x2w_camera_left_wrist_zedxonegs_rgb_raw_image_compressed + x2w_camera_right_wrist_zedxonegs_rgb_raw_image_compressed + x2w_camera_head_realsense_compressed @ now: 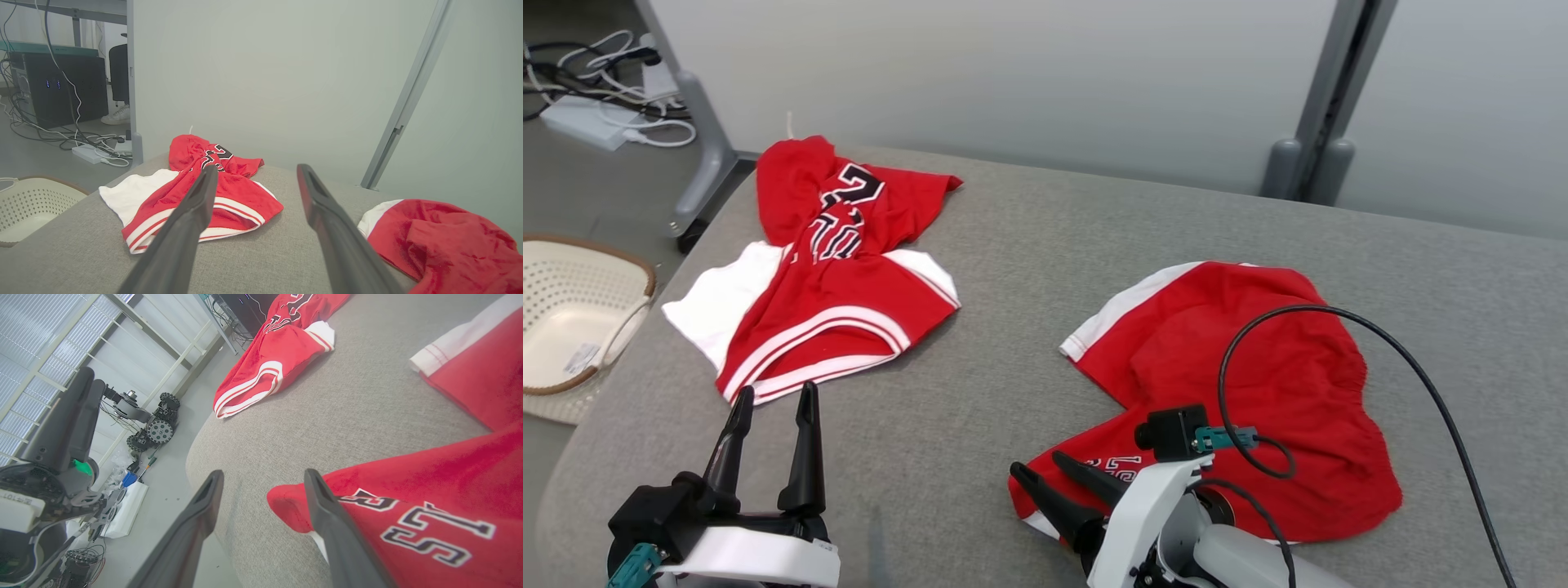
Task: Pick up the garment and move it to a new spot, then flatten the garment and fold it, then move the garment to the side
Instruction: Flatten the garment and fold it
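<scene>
The garment, a crumpled pair of red shorts (1258,359) with white trim and black-and-white lettering, lies on the right of the grey table (1029,245). My right gripper (1039,467) stands open at the shorts' near left corner. In the right wrist view the open right gripper (263,475) has that red corner (429,498) lying against its right finger, with nothing pinched. My left gripper (777,394) is open and empty near the table's front left. From the left wrist view, the open left gripper (257,169) points at a second garment.
A red and white jersey (833,286) lies bunched at the table's far left, also seen as the jersey (204,196) (269,355). A cream basket (572,318) sits off the left edge. My black wrist cable (1339,314) arcs over the shorts. Grey partition posts (1315,163) stand behind.
</scene>
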